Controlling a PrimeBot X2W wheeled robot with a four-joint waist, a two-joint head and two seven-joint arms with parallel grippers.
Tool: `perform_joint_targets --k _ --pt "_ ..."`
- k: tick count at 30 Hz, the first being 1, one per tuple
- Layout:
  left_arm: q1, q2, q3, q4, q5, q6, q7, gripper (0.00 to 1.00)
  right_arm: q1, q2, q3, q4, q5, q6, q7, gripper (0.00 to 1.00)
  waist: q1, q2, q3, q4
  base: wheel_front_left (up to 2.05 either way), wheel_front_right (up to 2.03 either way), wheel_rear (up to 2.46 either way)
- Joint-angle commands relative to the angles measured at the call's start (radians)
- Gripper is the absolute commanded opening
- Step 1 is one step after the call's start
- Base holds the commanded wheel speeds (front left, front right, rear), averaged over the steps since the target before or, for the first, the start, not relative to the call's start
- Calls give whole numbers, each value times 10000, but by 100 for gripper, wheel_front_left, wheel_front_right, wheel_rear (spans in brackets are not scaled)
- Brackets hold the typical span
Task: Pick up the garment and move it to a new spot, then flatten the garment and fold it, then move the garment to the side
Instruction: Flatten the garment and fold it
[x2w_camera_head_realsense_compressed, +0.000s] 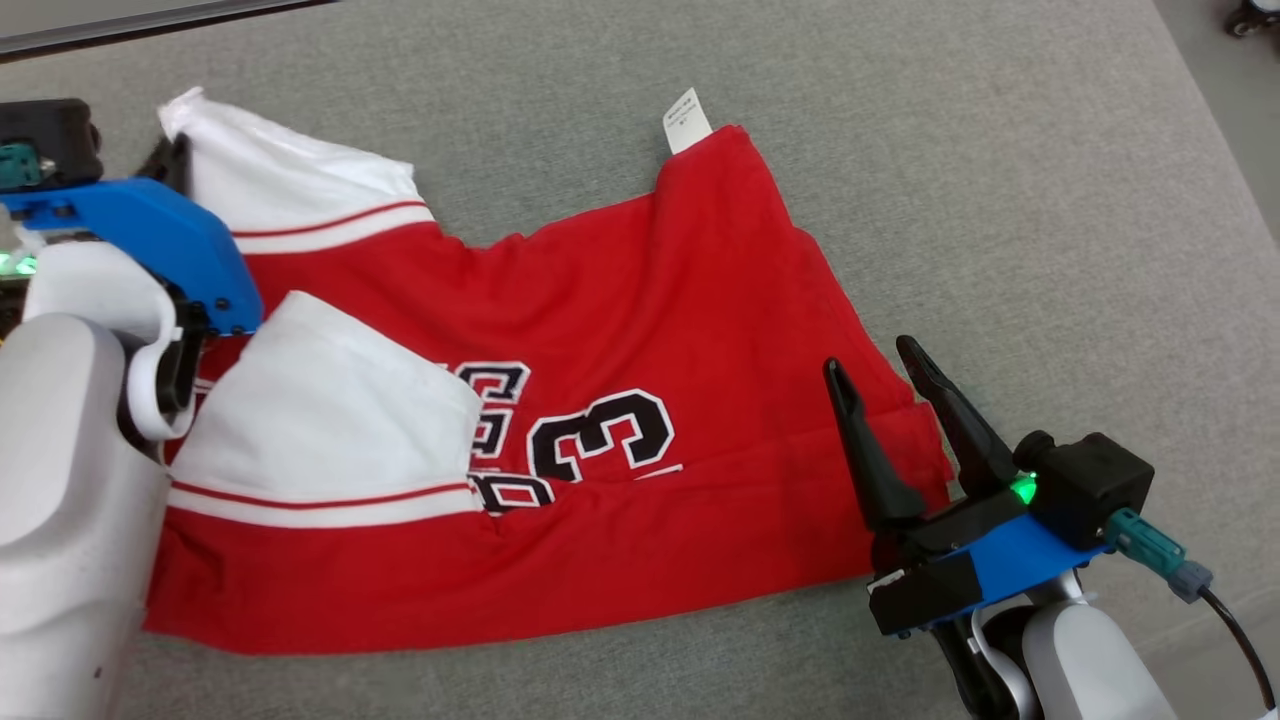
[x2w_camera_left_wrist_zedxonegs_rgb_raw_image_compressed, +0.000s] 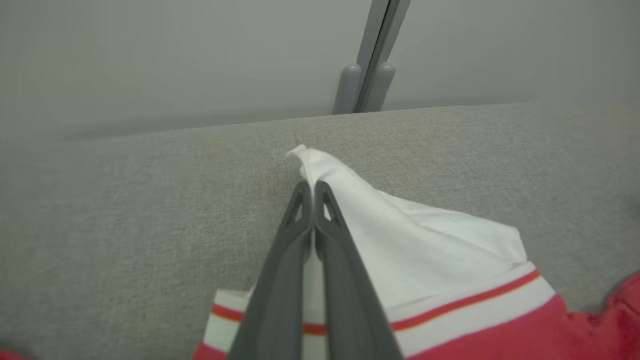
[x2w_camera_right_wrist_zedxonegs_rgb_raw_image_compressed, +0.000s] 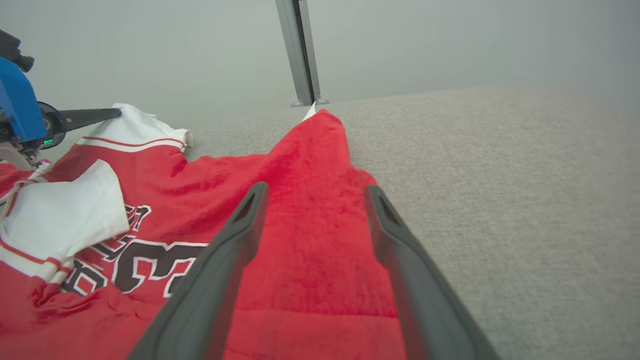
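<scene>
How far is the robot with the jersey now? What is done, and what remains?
Done: the red jersey lies spread, though rumpled, on the grey fabric surface. In hand: the left gripper is shut on the tip of the far white sleeve; the right gripper is open over the jersey's right edge. Left: flattening, folding, and moving it aside; the body is not folded yet.

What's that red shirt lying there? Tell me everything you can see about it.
The garment is a soft-looking red jersey with white sleeves edged in red stripes, black-and-white numbers across the front and a small white label at one far corner. It lies spread but rumpled on the grey cloth surface, with one sleeve folded over the lettering. The left jaws are shut on the tip of the far sleeve; the right jaws stand open over its right edge.
</scene>
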Motion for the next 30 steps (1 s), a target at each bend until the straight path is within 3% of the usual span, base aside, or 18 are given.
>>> perform_joint_targets --k 1,7,10,11,20,24,30 --pt "-181 97 64 36 79 2 -166 0 -124 -17 -15 -7 -5 2 -44 100 -1 0 -24 -47 0 0 0" --pt "-619 298 174 640 487 -69 -2139 0 -153 -16 -30 98 75 2 -108 100 -1 0 -68 -274 0 0 0" --pt "-661 46 150 1117 344 -172 -2397 0 -142 -16 -59 180 117 2 -131 100 -1 0 -146 -296 0 0 0" --pt "-681 -37 173 1247 281 -198 -2454 100 -125 -17 -90 209 127 2 -125 100 -1 0 -181 -272 0 0 0" --pt "-77 -970 132 2070 -378 -655 -2959 100 46 -14 -434 231 -15 2 -50 100 -1 0 -682 474 0 0 0" --pt "535 -1384 22 2064 -599 -1085 -3536 100 174 -17 -712 157 -150 2 85 100 -1 0 -1063 951 0 0 0" --pt "1248 -1444 -529 2029 -357 -1340 -3421 100 397 -19 -1011 -100 -225 2 305 100 -1 0 -1469 1428 0 0 0"
